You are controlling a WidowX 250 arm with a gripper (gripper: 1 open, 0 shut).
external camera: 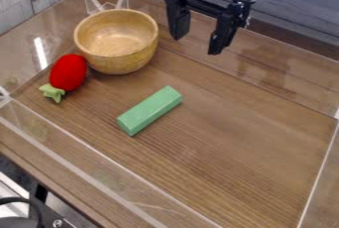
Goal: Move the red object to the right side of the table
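Near the left wall: the red strawberry toy (66, 72) lies on the wood-grain table (252, 133), its pale green leafy cap (54, 93) pointing toward the near edge; it sits just beside the wooden bowl (117, 41), apparently not quite touching it
Gripper: the black gripper (200, 34) hangs at the far side of the table, pointing down, jaws spread wide with nothing between them; well apart from the strawberry, beyond the bowl
Other item: a green rectangular block (150, 110) lies at a slant near the middle; it sits roughly on the line from the toy to the right side
Right side: bare wood, bounded by the low clear plastic wall (322, 177)
Step in hand: judged as the approach; the toy is not yet touched and the task looks barely begun
Handling: the toy looks small and light, probably soft felt or plush; rounded, so likely to slip or roll out of a loose pinch; not fragile
Where to hold: across the widest part of the red body, fingers straddling it from above; the leafy cap looks too thin and floppy to grip
Risk: the bowl rim stands close; a finger descending on that side could nudge the bowl
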